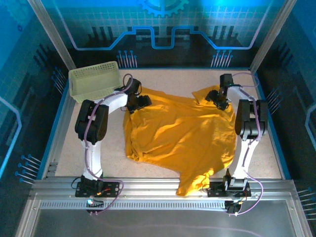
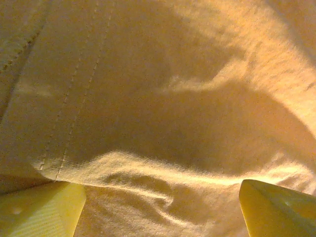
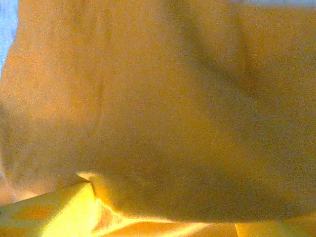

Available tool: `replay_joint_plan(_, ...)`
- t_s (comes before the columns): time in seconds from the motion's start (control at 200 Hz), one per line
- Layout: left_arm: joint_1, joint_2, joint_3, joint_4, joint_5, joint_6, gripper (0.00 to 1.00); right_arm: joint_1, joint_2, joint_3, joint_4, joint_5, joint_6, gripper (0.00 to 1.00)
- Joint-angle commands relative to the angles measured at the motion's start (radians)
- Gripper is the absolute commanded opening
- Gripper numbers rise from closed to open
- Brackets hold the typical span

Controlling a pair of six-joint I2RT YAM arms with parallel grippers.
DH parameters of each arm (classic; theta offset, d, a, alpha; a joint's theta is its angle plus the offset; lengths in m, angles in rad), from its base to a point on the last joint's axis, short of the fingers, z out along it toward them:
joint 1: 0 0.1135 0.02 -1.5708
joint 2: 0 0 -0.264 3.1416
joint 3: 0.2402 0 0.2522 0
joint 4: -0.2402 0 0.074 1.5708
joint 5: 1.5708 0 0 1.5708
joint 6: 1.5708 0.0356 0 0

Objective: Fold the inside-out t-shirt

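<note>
Left gripper [image 1: 141, 102] sits over the t-shirt [image 1: 182, 133] at its 10 o'clock corner, jaws wide. Right gripper [image 1: 219, 100] at 1 o'clock, also spread wide, cloth bunched between the fingertips.

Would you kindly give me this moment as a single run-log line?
t-shirt: crumpled, unfolded | left pincer: open, over far-left cloth | right pincer: open, over far-right cloth

Mustard-yellow t-shirt [image 1: 182, 138] lies spread out, rumpled, unfolded.

Blue-lit walls [image 1: 98, 24] enclose a speckled beige tabletop [image 1: 173, 81].
</note>
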Motion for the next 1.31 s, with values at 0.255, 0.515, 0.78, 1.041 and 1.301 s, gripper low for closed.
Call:
replay_joint_plan(0.255,0.016,0.165,0.211,-0.043,0.032,-0.053,0.86,-0.067,0.428,0.689,-0.252,-0.043,0.021,0.71)
replay_joint_plan(0.515,-0.002,0.076,0.287,-0.164,-0.042,0.041,0.92,-0.066,0.461,1.035,-0.437,-0.069,-0.14,0.71)
replay_joint_plan(0.78,-0.111,-0.349,-0.068,-0.162,-0.316,0.073,0.97,0.044,-0.217,0.085,-0.103,-0.126,-0.166,0.73)
replay_joint_plan(1.041,-0.448,-0.6,-0.358,-0.293,-0.584,0.005,0.97,0.247,-0.6,-0.444,-0.015,-0.125,-0.134,0.73)
replay_joint_plan(1.301,-0.711,-0.569,-0.437,-0.383,-0.652,-0.134,0.95,0.403,-0.795,-0.741,0.072,-0.117,-0.016,0.73)
